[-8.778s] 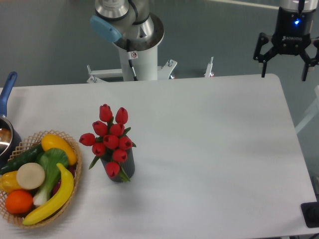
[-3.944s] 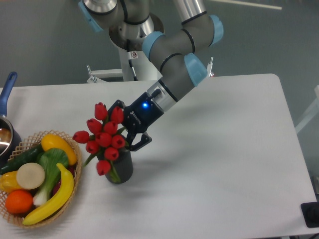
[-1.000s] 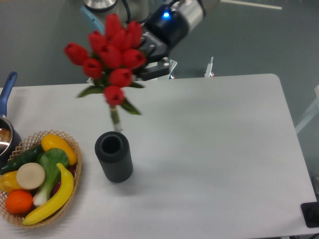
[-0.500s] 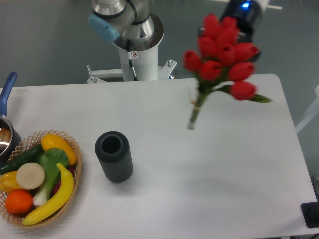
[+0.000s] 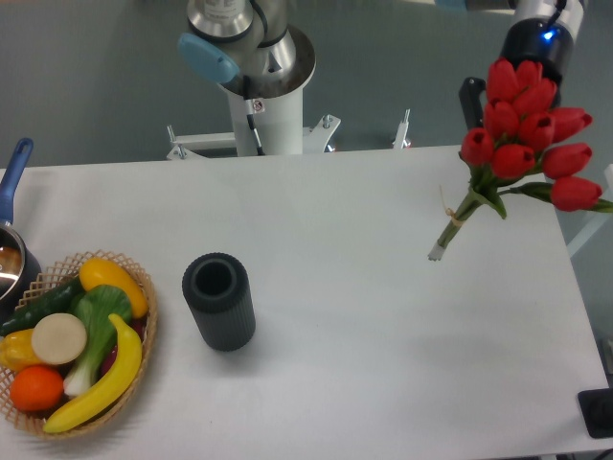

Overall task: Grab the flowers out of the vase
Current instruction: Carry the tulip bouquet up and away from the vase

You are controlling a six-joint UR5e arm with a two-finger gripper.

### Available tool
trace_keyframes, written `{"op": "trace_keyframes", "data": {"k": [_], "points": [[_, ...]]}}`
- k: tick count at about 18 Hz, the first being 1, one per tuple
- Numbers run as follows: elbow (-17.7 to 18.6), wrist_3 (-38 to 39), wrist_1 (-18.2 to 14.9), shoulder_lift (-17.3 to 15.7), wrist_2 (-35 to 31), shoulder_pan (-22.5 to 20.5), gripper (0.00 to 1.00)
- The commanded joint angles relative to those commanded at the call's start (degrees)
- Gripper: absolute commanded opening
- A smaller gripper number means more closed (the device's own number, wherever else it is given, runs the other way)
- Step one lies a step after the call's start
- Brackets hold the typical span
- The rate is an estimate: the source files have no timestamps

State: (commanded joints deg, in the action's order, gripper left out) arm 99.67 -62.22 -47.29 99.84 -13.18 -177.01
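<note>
Now that the tulip bunch (image 5: 522, 129) hangs from my gripper (image 5: 522, 72) high over the far right corner of the white table (image 5: 383, 316), the lift itself looks done. A little earlier I carried it nearer the middle of the far edge; before that it was above the left half, just over the vase's mouth. So the bunch has swung right across the table and away from the ribbed dark vase (image 5: 219, 301), which stands upright, its round mouth open with nothing in it, well apart from the flowers. My jaws are mostly hidden behind the red buds, yet they must be clamped on the bunch near its heads, since nothing else bears it. The tied stems slant down and to the left, their cut ends clear of the tabletop as far as I can judge. Beside the vase to the left sits the wicker basket (image 5: 144, 331) of fruit and vegetables, and the pot with the blue handle (image 5: 13, 172) lies at the left edge; neither has shifted. I judge the task complete.
</note>
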Motion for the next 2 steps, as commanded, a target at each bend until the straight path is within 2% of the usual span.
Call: {"op": "trace_keyframes", "data": {"k": [2], "points": [[0.6,-0.7,0.1,0.0,0.0,-0.9,0.21]]}}
